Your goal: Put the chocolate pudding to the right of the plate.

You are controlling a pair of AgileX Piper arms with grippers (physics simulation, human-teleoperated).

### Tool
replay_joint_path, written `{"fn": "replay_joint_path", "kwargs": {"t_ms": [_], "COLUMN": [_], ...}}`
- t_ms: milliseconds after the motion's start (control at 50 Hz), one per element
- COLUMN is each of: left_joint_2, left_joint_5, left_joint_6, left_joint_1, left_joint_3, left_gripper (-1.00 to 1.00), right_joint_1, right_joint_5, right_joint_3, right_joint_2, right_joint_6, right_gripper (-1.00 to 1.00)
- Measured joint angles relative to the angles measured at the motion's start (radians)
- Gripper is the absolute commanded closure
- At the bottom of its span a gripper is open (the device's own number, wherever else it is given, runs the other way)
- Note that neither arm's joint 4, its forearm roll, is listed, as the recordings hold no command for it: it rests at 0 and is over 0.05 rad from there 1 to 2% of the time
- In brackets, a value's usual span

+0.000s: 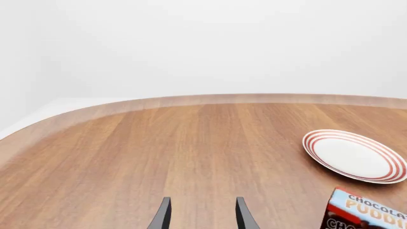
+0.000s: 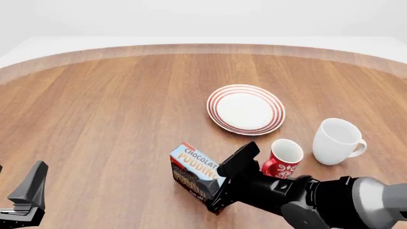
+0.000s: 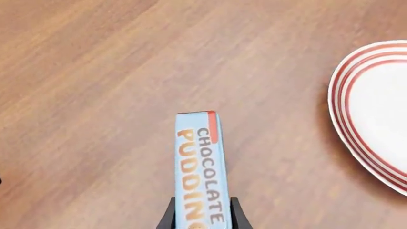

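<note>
The chocolate pudding is a small carton with a light-blue lettered top and dark sides. It sits tilted near the table's front, before and left of the plate, a white round one with red rings. My right gripper is shut on the carton. In the right wrist view, its fingers press both sides of the chocolate pudding, with the plate off to one side. My left gripper is open and holds nothing. Its view also catches the chocolate pudding and the plate.
A red patterned mug stands just right of the carton, close to my right arm. A larger white mug stands right of it, before and right of the plate. My left gripper sits at the front left corner.
</note>
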Motion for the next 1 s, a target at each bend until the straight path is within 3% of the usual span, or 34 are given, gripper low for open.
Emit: {"fn": "replay_joint_path", "kwargs": {"t_ms": [480, 1000], "left_joint_2": [0.000, 0.000], "left_joint_5": [0.000, 0.000], "left_joint_6": [0.000, 0.000], "left_joint_1": [0.000, 0.000], "left_joint_3": [0.000, 0.000], "left_gripper": [-1.00, -1.00], "right_joint_1": [-0.013, -0.080], "right_joint_5": [-0.003, 0.159], "right_joint_3": [0.009, -0.057], "right_joint_2": [-0.011, -0.136], "right_joint_6": [-0.020, -0.113], "right_gripper": [1.00, 1.00]}}
